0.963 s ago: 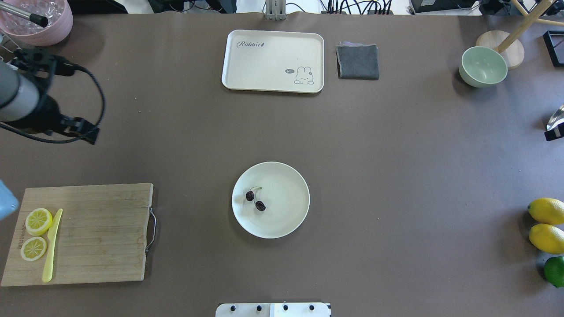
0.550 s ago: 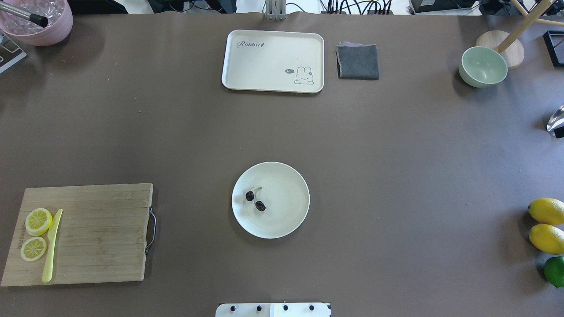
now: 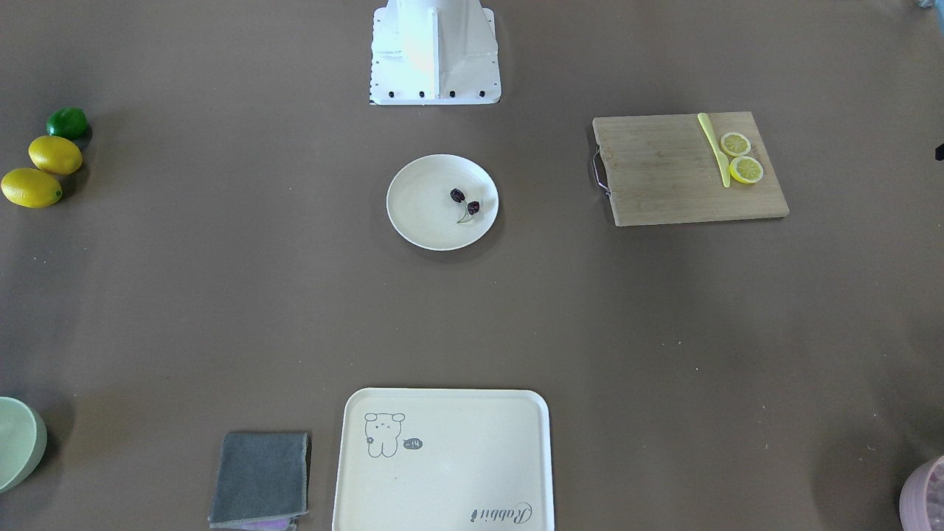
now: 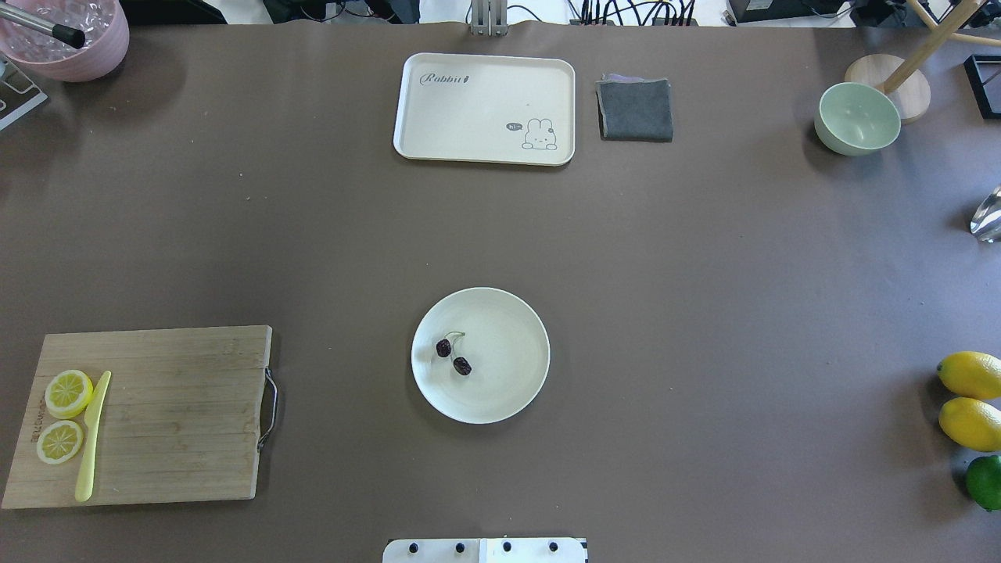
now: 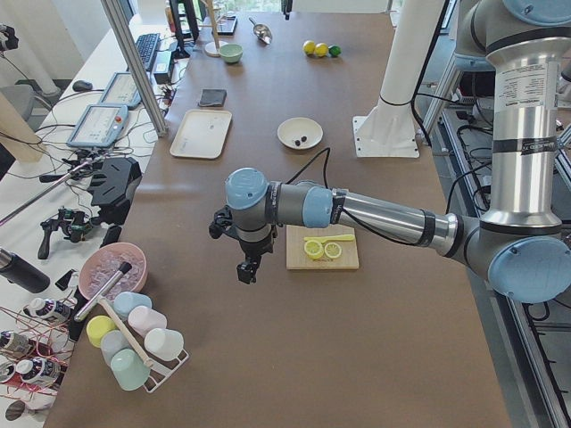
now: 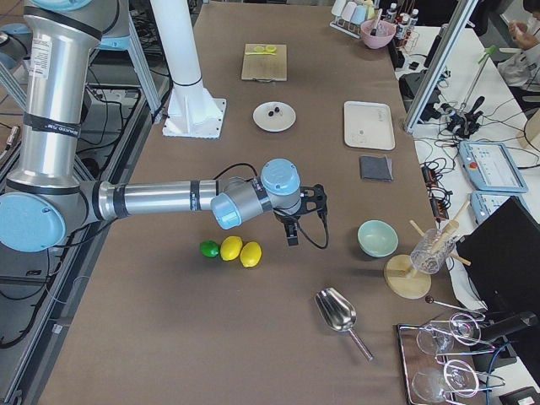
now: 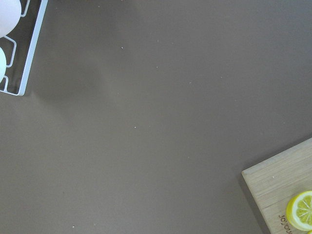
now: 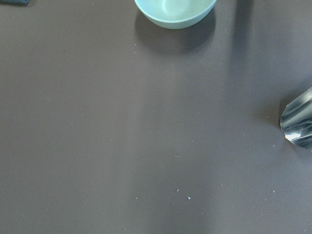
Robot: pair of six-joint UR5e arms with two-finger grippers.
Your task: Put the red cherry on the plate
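Red cherry [image 4: 461,365] lies on the round plate [image 4: 516,391], left of its middle. Our left gripper [image 5: 247,267] and right gripper [image 6: 291,232] hang far away, and we cannot tell if their jaws are spread. The job looks done, so we should leave the plate alone.

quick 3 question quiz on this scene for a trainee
1. True or false: the cherry lies on the plate.
2. What lies beside the lemon slices on the board? A) spoon B) knife C) fork
3. Fill in: ___ whole lemons sit by the lime.
Key: 1 true; 2 B; 3 two
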